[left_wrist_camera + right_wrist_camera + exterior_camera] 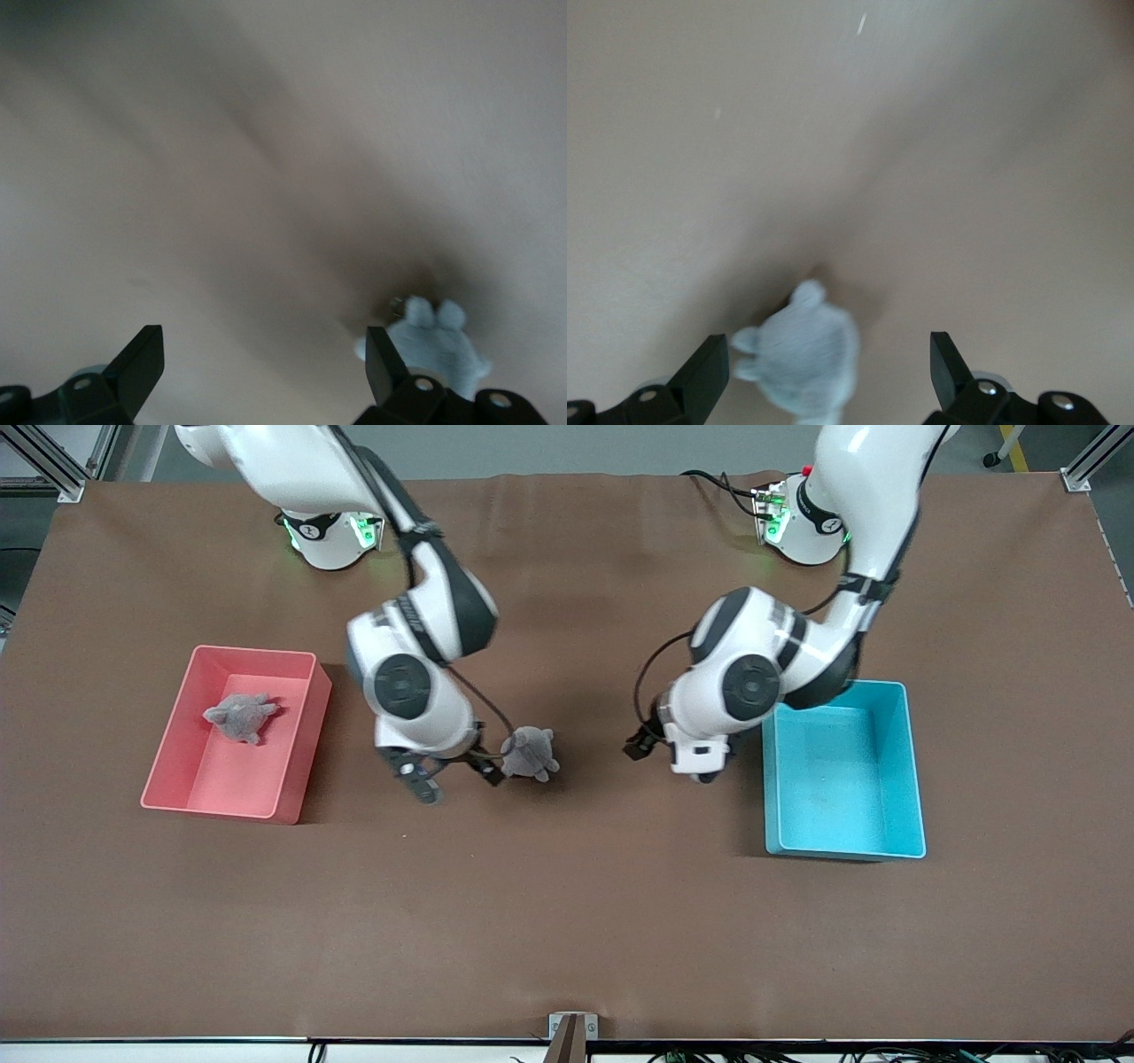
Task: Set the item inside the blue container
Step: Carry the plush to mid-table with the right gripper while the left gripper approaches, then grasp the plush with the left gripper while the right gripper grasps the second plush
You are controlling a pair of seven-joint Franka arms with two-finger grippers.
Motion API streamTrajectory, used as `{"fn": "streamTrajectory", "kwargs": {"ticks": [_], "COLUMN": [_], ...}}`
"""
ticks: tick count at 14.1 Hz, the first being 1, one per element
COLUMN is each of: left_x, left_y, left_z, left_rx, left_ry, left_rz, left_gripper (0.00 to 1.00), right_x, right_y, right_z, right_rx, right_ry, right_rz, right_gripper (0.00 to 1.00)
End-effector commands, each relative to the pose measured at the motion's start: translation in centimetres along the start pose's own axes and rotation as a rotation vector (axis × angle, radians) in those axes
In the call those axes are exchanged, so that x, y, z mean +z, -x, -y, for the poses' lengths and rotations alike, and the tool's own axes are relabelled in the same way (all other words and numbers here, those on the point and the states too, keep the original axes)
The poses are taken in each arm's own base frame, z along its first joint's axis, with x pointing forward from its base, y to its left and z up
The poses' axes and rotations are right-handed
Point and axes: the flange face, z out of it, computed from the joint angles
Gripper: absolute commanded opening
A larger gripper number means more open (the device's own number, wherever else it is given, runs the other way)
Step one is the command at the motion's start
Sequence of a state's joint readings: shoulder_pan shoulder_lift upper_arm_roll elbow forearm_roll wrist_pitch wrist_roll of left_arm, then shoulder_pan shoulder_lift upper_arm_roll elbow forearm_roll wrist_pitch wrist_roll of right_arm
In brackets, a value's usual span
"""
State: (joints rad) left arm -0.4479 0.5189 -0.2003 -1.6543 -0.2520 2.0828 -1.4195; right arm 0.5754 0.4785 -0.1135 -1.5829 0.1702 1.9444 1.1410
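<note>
A small grey plush toy (530, 754) lies on the brown table between the two arms. My right gripper (458, 781) hovers well above the table just beside the toy, toward the right arm's end, fingers open. In the right wrist view the plush toy (806, 359) shows between the spread fingers of my right gripper (830, 350), closer to one finger, with no grip on it. The blue container (842, 779) stands toward the left arm's end and holds nothing. My left gripper (678, 762) hangs open next to that container's wall. In the left wrist view the left gripper (264, 341) holds nothing, and the plush toy (434, 350) shows past one finger.
A pink bin (292, 779) stands toward the right arm's end with a second grey plush toy (239, 717) inside it. Bare brown table (567, 921) stretches nearer to the front camera. The two arms' elbows hang over the table's middle.
</note>
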Motion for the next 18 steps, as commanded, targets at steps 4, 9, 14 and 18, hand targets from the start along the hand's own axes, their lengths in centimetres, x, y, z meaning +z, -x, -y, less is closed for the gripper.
{"fn": "streamTrajectory", "kwargs": {"ticks": [4, 9, 14, 18], "left_x": [5.7, 8.8, 14.5, 15.3], "left_y": [7.5, 10.8, 11.1, 11.7], "left_z": [-6.7, -7.5, -7.7, -7.5], "left_rx": [-0.183, -0.193, -0.222, -0.195], "left_ry": [0.145, 0.25, 0.337, 0.34], "left_rz": [0.025, 0.037, -0.032, -0.048], "left_gripper": [0.96, 0.92, 0.89, 0.19], "right_x": [-3.2, -0.9, 7.8, 10.5], "right_y": [-10.8, -21.7, -24.0, -23.0], "right_z": [-14.9, -29.2, -38.8, -39.8], "right_rx": [-0.246, -0.399, -0.473, -0.429], "right_ry": [0.109, 0.078, 0.017, -0.009], "right_rz": [0.007, 0.076, 0.027, 0.055], "right_gripper": [1.0, 1.0, 1.0, 1.0]}}
